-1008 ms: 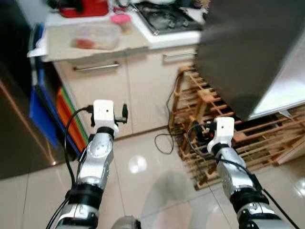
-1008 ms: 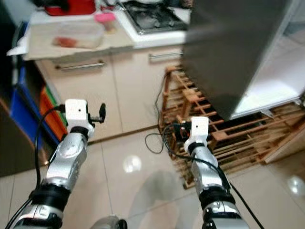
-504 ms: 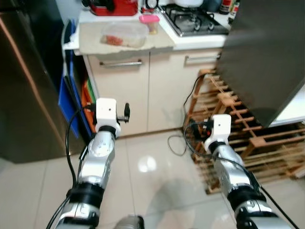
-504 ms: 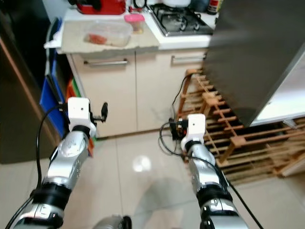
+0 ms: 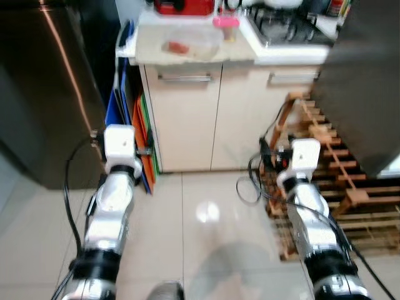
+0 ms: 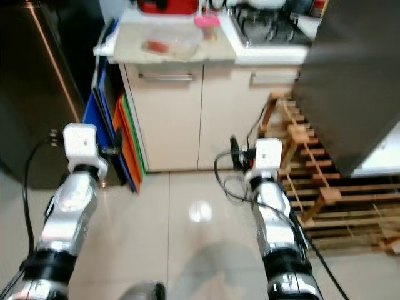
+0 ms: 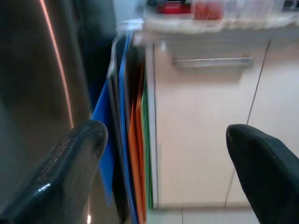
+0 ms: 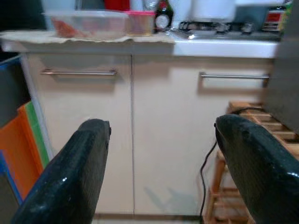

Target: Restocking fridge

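A dark steel fridge [image 5: 44,94] stands at the left, its front shut. At the right edge a dark door panel [image 5: 369,81] juts into view. On the counter lie a clear container [image 5: 190,47] with red food and a small pink-lidded tub [image 5: 226,26]. Both silver arms are held out low over the floor, well short of the counter. My left gripper [image 7: 163,135] is open, facing the coloured boards and a cabinet door. My right gripper [image 8: 163,126] is open, facing the cabinet doors below the clear container [image 8: 86,24]. Neither holds anything.
Blue, orange and green boards [image 5: 134,125] lean between fridge and cream cabinets [image 5: 206,119]. A wooden rack [image 5: 337,162] sits on the floor at right, with a black cable [image 5: 250,187] beside it. A gas stove [image 5: 287,31] and red appliance [image 5: 184,6] are on the counter.
The whole view has swung left, bringing the fridge front further in and pushing the rack and dark panel right. Both arms have moved up a little and both grippers stay open.
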Motion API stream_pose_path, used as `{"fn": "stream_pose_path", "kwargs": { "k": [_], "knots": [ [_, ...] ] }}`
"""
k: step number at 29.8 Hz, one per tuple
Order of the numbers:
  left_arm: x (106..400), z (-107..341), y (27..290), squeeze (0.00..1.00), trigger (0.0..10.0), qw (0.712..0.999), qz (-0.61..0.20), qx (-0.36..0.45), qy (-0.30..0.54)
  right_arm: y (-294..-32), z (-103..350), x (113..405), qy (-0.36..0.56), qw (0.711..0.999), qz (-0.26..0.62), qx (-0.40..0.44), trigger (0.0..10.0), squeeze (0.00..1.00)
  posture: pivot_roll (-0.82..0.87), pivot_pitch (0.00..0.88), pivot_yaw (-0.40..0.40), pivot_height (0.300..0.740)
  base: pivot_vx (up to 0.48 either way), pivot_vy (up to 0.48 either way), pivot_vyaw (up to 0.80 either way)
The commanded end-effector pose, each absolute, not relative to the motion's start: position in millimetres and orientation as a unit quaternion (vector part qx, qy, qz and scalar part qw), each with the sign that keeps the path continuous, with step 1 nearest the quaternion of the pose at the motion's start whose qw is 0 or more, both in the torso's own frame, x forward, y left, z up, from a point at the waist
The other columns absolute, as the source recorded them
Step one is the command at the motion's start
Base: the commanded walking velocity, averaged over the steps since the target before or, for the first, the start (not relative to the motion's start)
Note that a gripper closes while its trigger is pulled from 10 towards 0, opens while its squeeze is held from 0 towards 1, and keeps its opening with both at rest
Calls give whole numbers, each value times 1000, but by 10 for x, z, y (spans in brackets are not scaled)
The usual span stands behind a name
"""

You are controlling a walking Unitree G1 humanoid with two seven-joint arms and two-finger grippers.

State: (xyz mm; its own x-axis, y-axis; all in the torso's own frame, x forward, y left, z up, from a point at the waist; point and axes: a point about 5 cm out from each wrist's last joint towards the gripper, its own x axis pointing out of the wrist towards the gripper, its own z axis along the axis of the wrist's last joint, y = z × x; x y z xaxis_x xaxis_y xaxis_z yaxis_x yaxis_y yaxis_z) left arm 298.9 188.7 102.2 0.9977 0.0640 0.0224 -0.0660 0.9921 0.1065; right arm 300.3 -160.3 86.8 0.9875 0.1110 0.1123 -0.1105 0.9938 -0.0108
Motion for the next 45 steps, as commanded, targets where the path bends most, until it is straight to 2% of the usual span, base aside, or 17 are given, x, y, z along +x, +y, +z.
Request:
{"fn": "stream_pose_path", "kwargs": {
  "k": [1,3,5,6,7,9,17,22,39,45],
  "knots": [
    [2844,941,1822,0,10000,999,-9,51,2,-1532,800,2856,-50,995,81,-17,10000,102,-26,26,-10,740,0,0,425],
    [2627,781,1792,0,10000,997,-46,47,29,-1542,671,2681,-24,996,84,-24,10000,86,-21,24,-13,740,0,0,444],
    [2599,763,1788,0,10000,997,-50,43,32,-1550,646,2657,-15,996,84,-26,10000,86,-22,26,-14,740,0,0,456],
    [2586,740,1772,0,10000,997,-56,40,35,-1569,629,2641,-9,996,86,-30,10000,43,-24,25,-15,740,0,0,0],
    [2574,728,1760,0,10000,997,-60,37,38,-1580,626,2624,-5,996,88,-34,10000,43,-24,25,-15,740,0,0,0],
    [2590,730,1728,0,10000,997,-59,27,39,-1610,612,2608,2,996,85,-35,10000,12,-26,27,-20,740,0,0,0],
    [2694,913,1586,0,10000,999,-53,14,0,-1734,739,2651,-17,996,69,-44,10000,4,-33,2,-34,740,0,0,0],
    [2767,1039,1551,0,10000,998,-55,16,-30,-1744,810,2709,-37,996,59,-58,10000,4,-29,0,-38,740,452,0,0],
    [2919,1107,1514,0,10000,997,-60,37,-36,-1584,854,2825,-48,996,70,-37,10000,12,-16,0,-25,740,472,0,0],
    [2966,1141,1526,0,10000,995,-78,46,-36,-1523,814,2835,-45,996,68,-28,10000,12,70,1,-9,740,480,0,0]
  ]
}}
